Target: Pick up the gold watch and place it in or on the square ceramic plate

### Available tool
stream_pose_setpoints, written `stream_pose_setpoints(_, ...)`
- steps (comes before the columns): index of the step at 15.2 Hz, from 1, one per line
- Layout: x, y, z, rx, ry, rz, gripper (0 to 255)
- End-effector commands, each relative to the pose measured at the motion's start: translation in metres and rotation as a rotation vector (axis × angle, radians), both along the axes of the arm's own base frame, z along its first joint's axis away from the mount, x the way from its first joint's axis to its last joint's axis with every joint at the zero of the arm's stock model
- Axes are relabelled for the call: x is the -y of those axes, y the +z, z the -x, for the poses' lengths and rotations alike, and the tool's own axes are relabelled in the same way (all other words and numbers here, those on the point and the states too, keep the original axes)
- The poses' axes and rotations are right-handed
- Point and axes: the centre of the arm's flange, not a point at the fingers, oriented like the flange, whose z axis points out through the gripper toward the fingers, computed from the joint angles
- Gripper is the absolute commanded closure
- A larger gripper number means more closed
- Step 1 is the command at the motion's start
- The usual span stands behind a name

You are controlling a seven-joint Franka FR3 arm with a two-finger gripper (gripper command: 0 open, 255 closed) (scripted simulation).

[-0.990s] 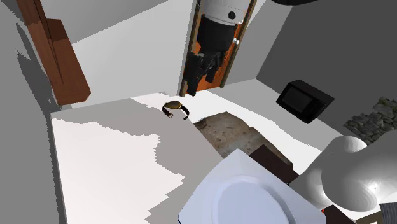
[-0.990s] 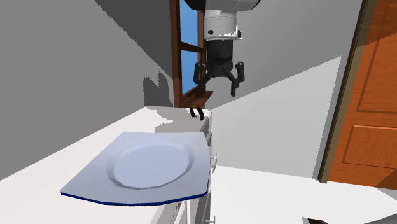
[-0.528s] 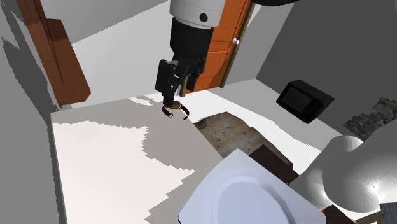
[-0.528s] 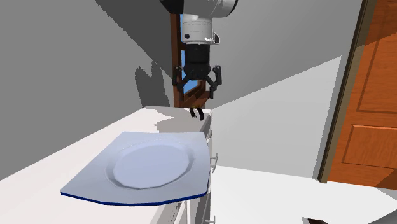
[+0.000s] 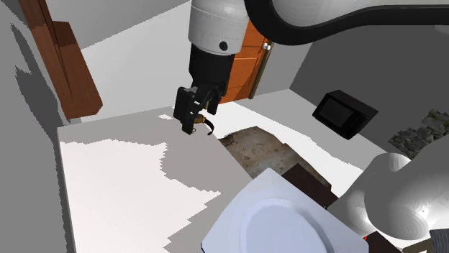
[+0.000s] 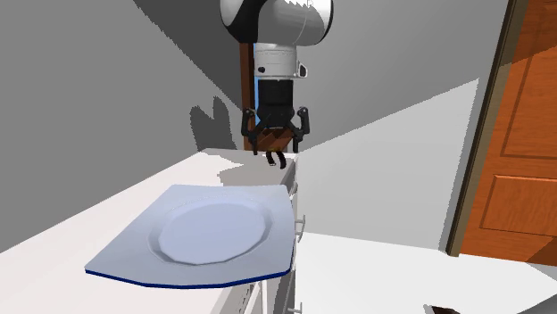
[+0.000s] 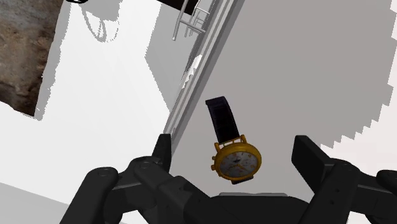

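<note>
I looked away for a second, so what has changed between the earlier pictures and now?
The claw has come down and swung toward the shoulder view's left. It now hangs open low over the gold watch, a finger on either side, not touching it. Nothing has been taken hold of. The watch and the square plate stayed where they were on the counter.

one gold watch [image 7: 236,159], one pale square plate [image 6: 214,230], one black two-finger tool [image 7: 234,147], one orange door [image 6: 522,134], one black microwave [image 5: 345,113].
</note>
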Motion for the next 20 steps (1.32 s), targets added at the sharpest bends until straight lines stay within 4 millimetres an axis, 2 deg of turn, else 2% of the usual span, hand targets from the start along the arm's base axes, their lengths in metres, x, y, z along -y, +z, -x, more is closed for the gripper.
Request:
stream_pose_setpoints(1,0.000,-0.001,0.000,0.000,0.000,0.000,0)
stream_pose_setpoints(5,0.000,-0.001,0.000,0.000,0.000,0.000,0)
stream_pose_setpoints(6,0.000,-0.001,0.000,0.000,0.000,0.000,255)
stream_pose_setpoints(15,0.000,-0.001,0.000,0.000,0.000,0.000,255)
stream_pose_setpoints(20,0.000,0.026,0.000,0.000,0.000,0.000,255)
